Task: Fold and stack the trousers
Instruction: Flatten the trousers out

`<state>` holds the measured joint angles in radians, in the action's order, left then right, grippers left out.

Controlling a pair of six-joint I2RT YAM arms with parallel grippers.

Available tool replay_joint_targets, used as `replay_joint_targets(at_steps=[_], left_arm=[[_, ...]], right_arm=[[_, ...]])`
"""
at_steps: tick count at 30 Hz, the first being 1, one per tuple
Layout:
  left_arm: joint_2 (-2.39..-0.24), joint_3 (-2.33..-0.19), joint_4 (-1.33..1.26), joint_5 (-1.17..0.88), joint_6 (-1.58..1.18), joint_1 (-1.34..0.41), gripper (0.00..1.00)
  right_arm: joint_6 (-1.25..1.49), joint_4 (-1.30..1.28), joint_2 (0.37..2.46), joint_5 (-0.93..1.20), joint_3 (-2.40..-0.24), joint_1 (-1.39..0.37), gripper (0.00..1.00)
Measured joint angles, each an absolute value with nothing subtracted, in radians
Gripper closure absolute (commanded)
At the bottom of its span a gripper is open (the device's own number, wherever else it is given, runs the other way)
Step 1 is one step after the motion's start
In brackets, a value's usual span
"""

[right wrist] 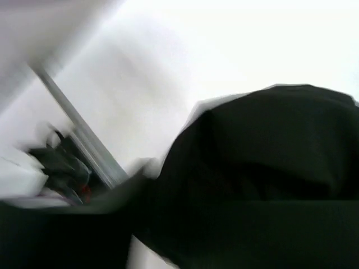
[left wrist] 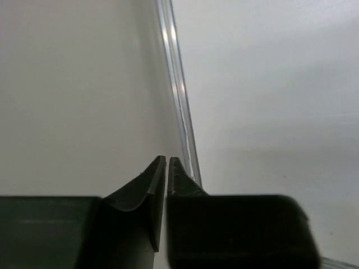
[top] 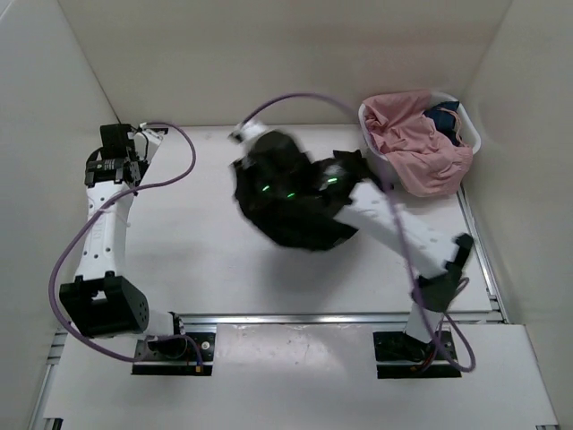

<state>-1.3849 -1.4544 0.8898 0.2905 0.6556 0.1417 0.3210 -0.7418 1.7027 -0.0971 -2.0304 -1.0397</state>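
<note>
While trousers (top: 291, 193) hang bunched in the air just left of basket (top: 470, 134), I see left claw (left wrist: 168, 159) fully closed, empty, far left of basket; right claw holding trousers up.

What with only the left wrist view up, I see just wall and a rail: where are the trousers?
Observer: The crumpled black trousers are a bunched, unfolded bundle in the air above the middle of the white table.
Operator: Is the right arm on them?
Observer: The right arm carries them through the air, though cloth hides its end.
Operator: Anything else out there?
Observer: A white plastic basket of pink clothes sits at the far right corner.
</note>
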Motion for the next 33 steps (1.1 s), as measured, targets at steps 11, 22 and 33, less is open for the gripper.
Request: replay_joint_targets(at_steps=[11, 22, 33], left_arm=[[-1.367, -1.281, 0.905, 0.292, 0.612, 0.166, 0.69], [-1.322, -1.064, 0.964, 0.108, 0.605, 0.060, 0.29], [-1.407, -0.912, 0.944, -0.041, 0.491, -0.215, 0.35]], right_arm=[[0.239, -0.855, 1.684, -0.168, -1.461, -1.072, 0.13], [0.223, -0.701, 1.471, -0.081, -1.325, -1.007, 0.12], [0.286, -0.682, 1.675, -0.020, -1.055, -0.875, 0.58]])
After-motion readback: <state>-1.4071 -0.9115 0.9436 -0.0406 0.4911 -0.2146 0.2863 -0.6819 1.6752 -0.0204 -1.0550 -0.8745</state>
